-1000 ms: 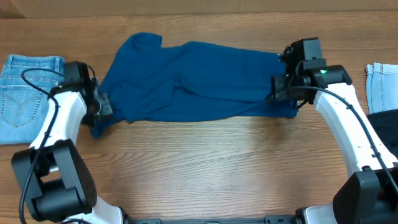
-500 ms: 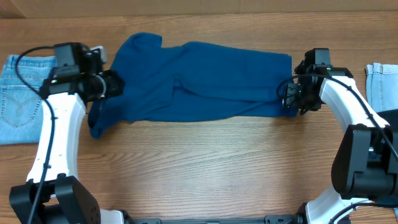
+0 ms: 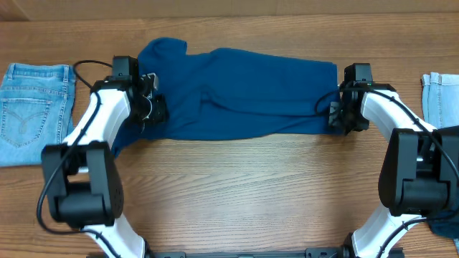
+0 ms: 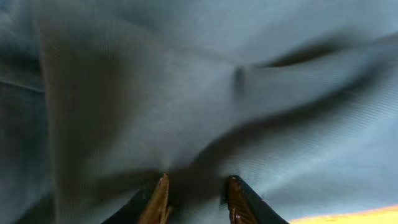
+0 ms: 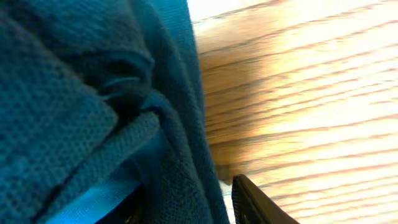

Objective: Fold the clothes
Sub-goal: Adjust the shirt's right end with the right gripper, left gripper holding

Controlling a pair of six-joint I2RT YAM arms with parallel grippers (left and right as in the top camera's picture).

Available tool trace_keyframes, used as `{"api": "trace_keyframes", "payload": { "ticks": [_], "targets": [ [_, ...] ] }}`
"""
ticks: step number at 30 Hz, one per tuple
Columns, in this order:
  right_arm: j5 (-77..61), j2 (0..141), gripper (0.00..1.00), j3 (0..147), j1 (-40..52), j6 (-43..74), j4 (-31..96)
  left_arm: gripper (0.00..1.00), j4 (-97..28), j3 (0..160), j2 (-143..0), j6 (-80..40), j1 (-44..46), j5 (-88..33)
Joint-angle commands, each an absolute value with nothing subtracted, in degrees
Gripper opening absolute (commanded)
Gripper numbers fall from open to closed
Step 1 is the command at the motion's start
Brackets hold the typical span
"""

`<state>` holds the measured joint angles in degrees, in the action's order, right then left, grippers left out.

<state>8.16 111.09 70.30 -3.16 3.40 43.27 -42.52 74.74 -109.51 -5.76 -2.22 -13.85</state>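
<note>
The deep blue shirt [image 3: 237, 93] lies spread and wrinkly across the back middle of the wooden table [image 3: 244, 186]. My left gripper [image 3: 152, 107] is over the shirt's left part. In the left wrist view its fingers [image 4: 199, 182] are apart, pressed close to the blue cloth [image 4: 217, 81]. My right gripper [image 3: 337, 115] is at the shirt's right edge. In the right wrist view its fingers [image 5: 186, 199] are apart, with the shirt's folded hem [image 5: 81, 124] between them and bare wood to the right.
Light-blue denim jeans [image 3: 32, 107] lie flat at the far left. Another piece of light denim [image 3: 439, 97] shows at the right edge. A dark blue cloth [image 3: 446, 229] sits at the bottom right corner.
My left gripper has moved right from the shirt's left edge onto the shirt. My right gripper has come down to the shirt's right edge. The shirt's lower left corner has shifted a little.
</note>
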Motion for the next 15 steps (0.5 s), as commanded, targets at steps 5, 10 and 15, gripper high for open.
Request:
{"api": "trace_keyframes", "payload": {
  "ticks": [5, 10, 15],
  "targets": [
    [18.6, 111.4, 0.43, 69.8, -8.1, 8.2, 44.1, 0.26, -41.5, 74.8, -118.0, -5.1, -1.9, -6.3],
    [17.7, 111.4, 0.52, 69.8, -15.4, 10.5, 44.4, 0.26, -41.6, 74.8, -118.0, -5.1, -1.9, -5.5],
    [17.1, 111.4, 0.56, 69.9, -16.5, 7.9, 44.0, 0.26, -41.7, 74.8, -118.0, -5.1, -1.8, -5.5]
  ]
}}
